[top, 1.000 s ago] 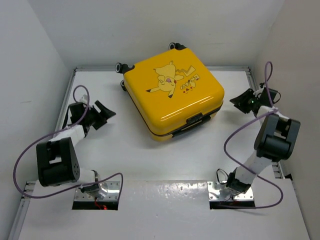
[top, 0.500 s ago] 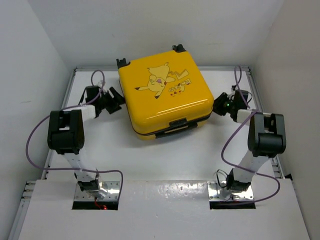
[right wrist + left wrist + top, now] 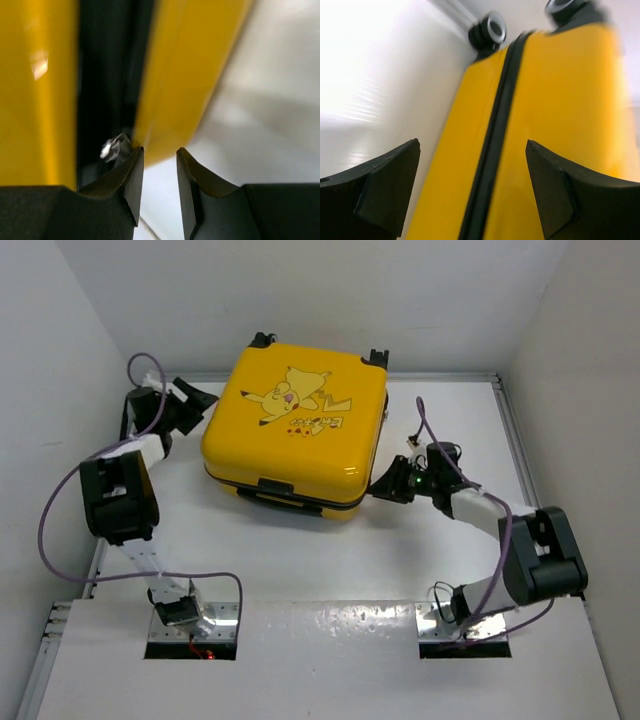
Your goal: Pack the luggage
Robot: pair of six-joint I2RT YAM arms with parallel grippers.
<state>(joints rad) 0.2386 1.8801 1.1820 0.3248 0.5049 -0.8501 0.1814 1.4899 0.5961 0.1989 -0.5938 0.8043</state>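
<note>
The luggage (image 3: 295, 430), a closed yellow suitcase with Pikachu print, lies flat at the back middle of the table, wheels toward the back wall. My left gripper (image 3: 197, 405) is open at its left side. In the left wrist view the jaws (image 3: 472, 145) are wide apart, facing the yellow shell (image 3: 560, 115) and its black zipper trim (image 3: 492, 145). My right gripper (image 3: 385, 486) is at the suitcase's near right corner. In the right wrist view it (image 3: 159, 155) is slightly open and empty, with a metal zipper pull (image 3: 115, 147) beside the left fingertip.
White walls close the table on the left, back and right. Two black wheels (image 3: 490, 29) show by the back wall in the left wrist view. The carry handle (image 3: 280, 490) faces the near side. Purple cables loop off both arms.
The suitcase has turned clockwise and shifted left. My left gripper has moved back and left along its side. My right gripper has swung in to the near right corner.
</note>
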